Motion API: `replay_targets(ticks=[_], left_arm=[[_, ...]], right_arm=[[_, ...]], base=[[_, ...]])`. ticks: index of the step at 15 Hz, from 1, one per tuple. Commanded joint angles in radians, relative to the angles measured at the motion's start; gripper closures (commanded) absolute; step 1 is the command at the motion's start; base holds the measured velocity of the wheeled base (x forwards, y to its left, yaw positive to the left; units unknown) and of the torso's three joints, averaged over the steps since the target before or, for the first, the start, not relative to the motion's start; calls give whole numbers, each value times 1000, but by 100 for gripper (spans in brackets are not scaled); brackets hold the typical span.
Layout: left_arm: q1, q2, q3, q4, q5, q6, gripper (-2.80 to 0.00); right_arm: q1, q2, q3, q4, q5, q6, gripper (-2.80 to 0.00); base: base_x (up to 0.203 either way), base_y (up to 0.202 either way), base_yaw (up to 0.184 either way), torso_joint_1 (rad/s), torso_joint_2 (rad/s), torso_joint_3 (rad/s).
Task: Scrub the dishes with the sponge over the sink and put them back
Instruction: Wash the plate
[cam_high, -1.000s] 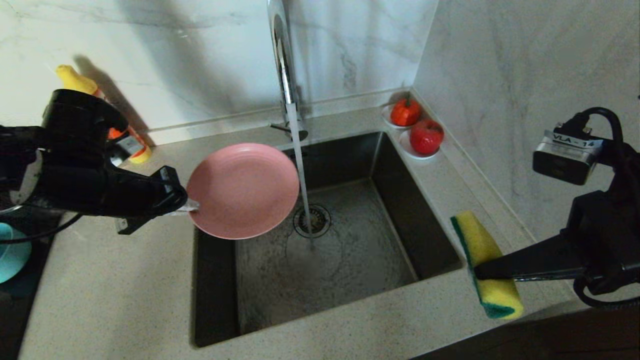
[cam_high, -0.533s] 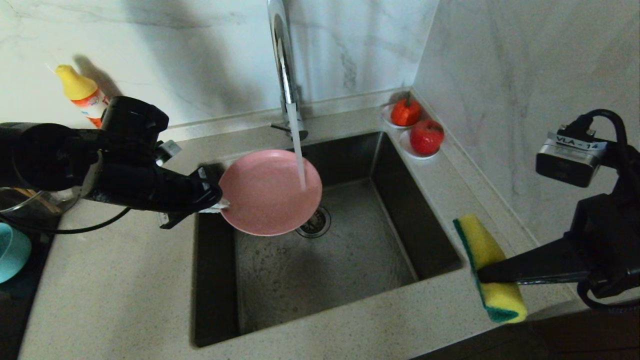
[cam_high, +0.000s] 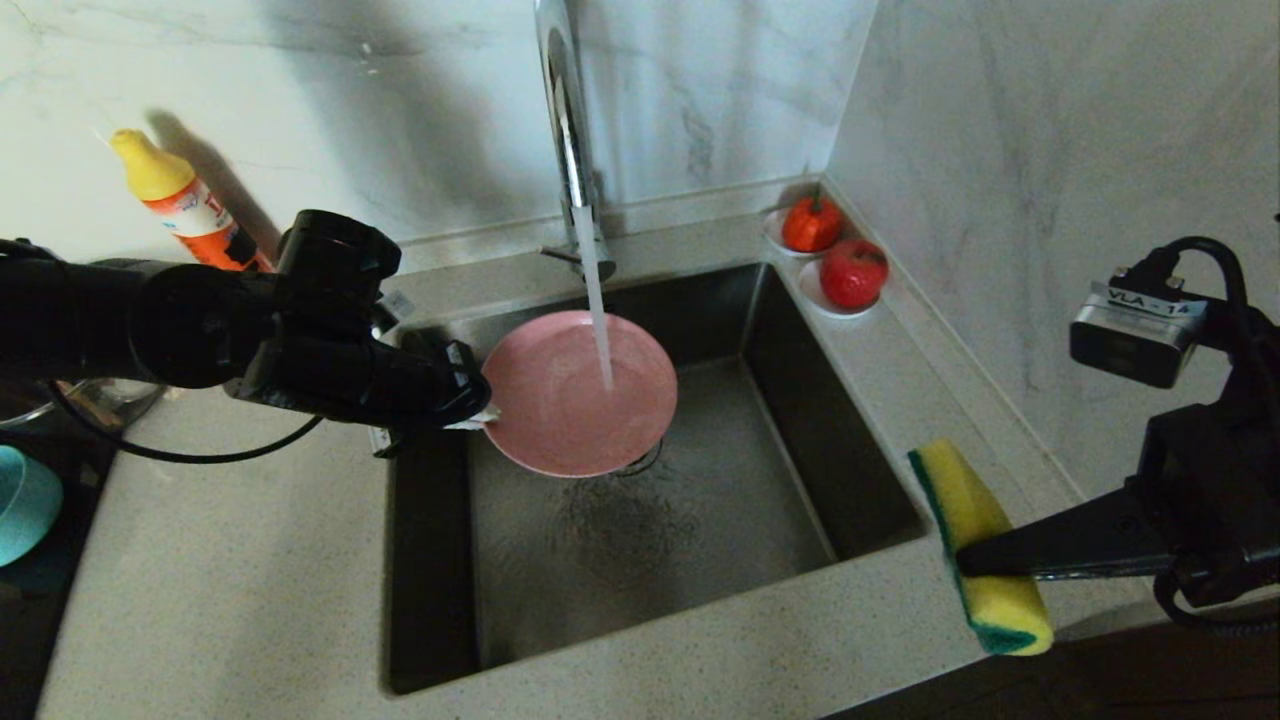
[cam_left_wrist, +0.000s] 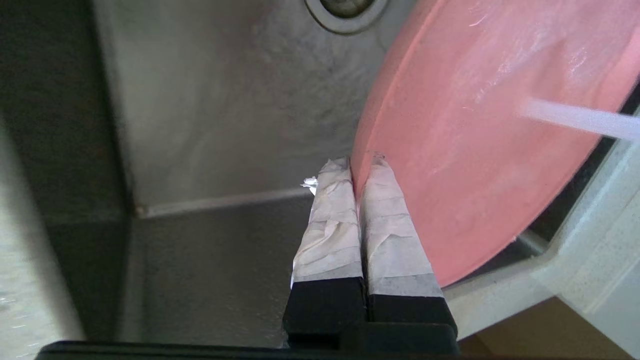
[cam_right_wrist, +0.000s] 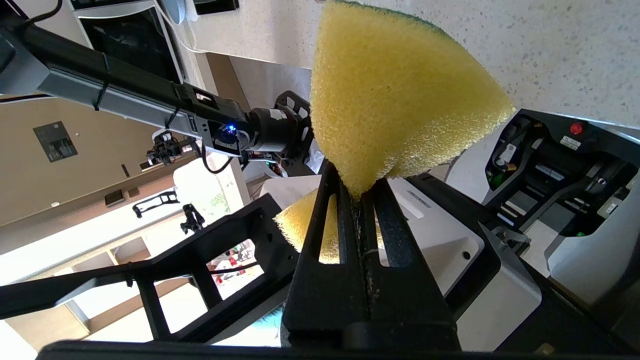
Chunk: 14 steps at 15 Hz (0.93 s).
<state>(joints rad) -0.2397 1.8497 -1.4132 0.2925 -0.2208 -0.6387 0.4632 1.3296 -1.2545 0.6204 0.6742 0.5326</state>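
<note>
My left gripper (cam_high: 478, 415) (cam_left_wrist: 359, 165) is shut on the rim of the pink plate (cam_high: 580, 392) (cam_left_wrist: 480, 130), pinched between its taped fingers (cam_left_wrist: 332, 220). The plate hangs tilted over the sink (cam_high: 700, 560), and the tap's water stream (cam_high: 598, 320) falls onto its face. My right gripper (cam_high: 962, 550) (cam_right_wrist: 356, 192) is shut on the yellow sponge (cam_high: 975, 540) (cam_right_wrist: 395, 95), squeezing its middle. It holds the sponge above the counter at the sink's right front corner. The sponge's green layer faces the sink. A teal bowl (cam_high: 25, 505) shows at the left edge.
A chrome tap (cam_high: 565, 110) rises behind the sink and runs. Two white saucers with red fruit (cam_high: 835, 255) stand at the back right corner. A yellow-capped orange bottle (cam_high: 185, 205) stands against the back wall on the left. The marble side wall (cam_high: 1050, 150) is close on the right.
My left arm carried the pink plate to the right and farther over the sink, from beside the stream to under it. The right gripper with the sponge stayed put.
</note>
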Motion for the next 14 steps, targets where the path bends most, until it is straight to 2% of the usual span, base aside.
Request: replay_targets(ticks=[1,6,9,11,14], left_arm=[[-23,18,-1,1,-2,-8,0],[-60,2,36,10,12,-4,0],[-59,-40,81,8,149,11,0],[-54,-87,100,11,249,70,0],[-53,-180,125,3,341,152,0]], right_arm=[[0,0,3,4,4,3,0],[0,-6,0,4,5,3,0],[2,-6,0,4,5,3,0],[2,-6,3,4,5,3,0],[2,-7,11,4,5,4,0]], base=[[0,0,0,0,0,0],[0,0,0,0,0,0],[0,0,0,0,0,0],[0,0,0,0,0,0],[0,0,0,0,0,0]])
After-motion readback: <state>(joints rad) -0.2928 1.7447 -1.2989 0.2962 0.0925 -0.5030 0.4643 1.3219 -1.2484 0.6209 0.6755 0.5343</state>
